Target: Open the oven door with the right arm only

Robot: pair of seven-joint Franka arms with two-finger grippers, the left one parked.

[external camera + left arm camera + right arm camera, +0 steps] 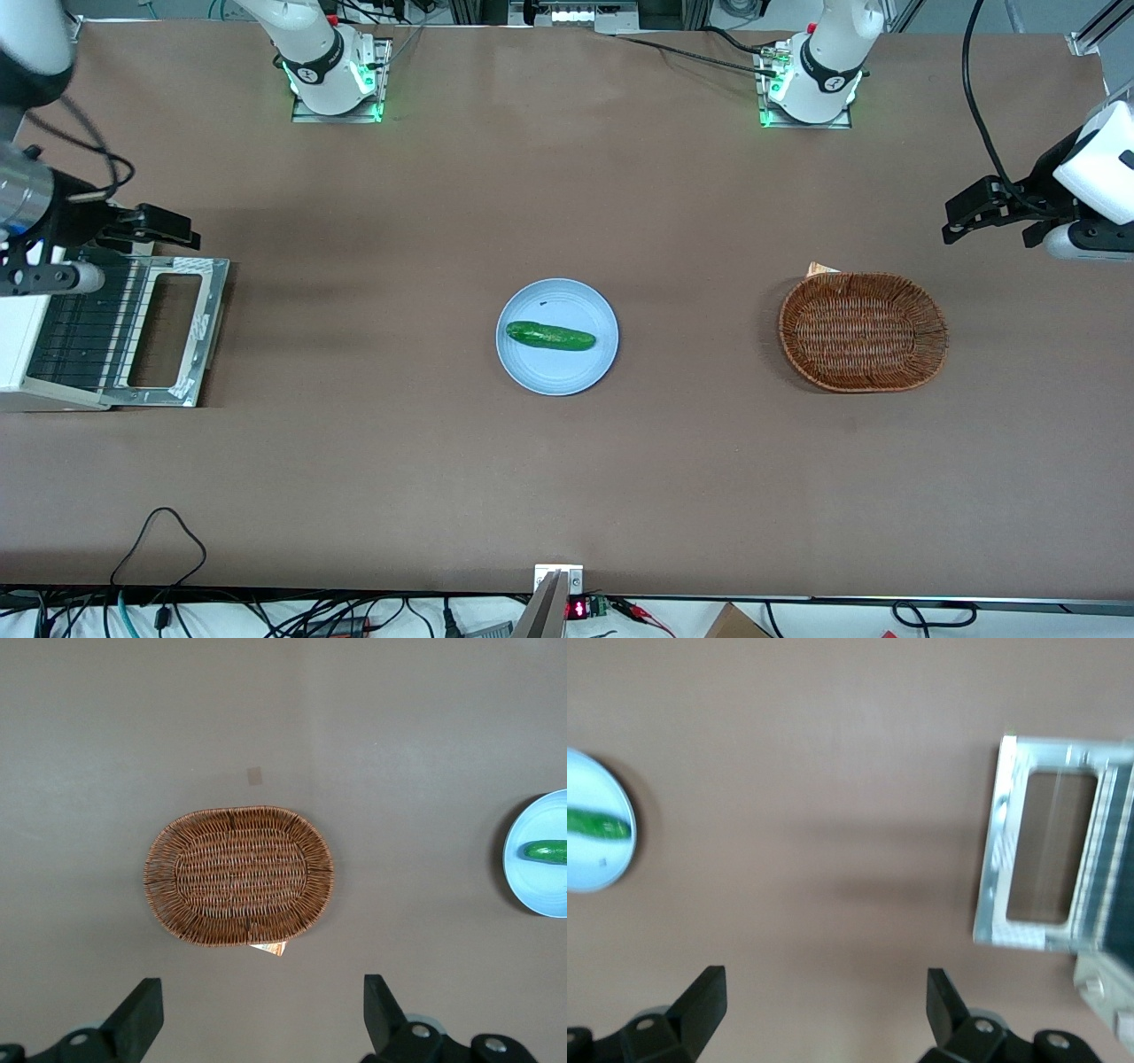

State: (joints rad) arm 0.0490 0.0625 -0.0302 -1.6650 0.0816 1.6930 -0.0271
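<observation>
Silvery metal frames the oven door [168, 330], which lies folded down flat and level with the desk [567, 461], its window toward the plate [556, 337]. The white toaster oven [22, 350] sits at the working arm's end of the desk. The right arm [27, 190] reaches over the oven; its end effector [164, 229] hangs above the door's edge farthest from the front camera, fingers spread wide and holding nothing, clear of the frame. Judgement: the door appears fully open. Risk from here is a low sweep of the open fingers catching the frame, jolting the light oven or springing the door upward. The cucumber [549, 336] and basket [863, 331] stand well apart, unthreatened.
</observation>
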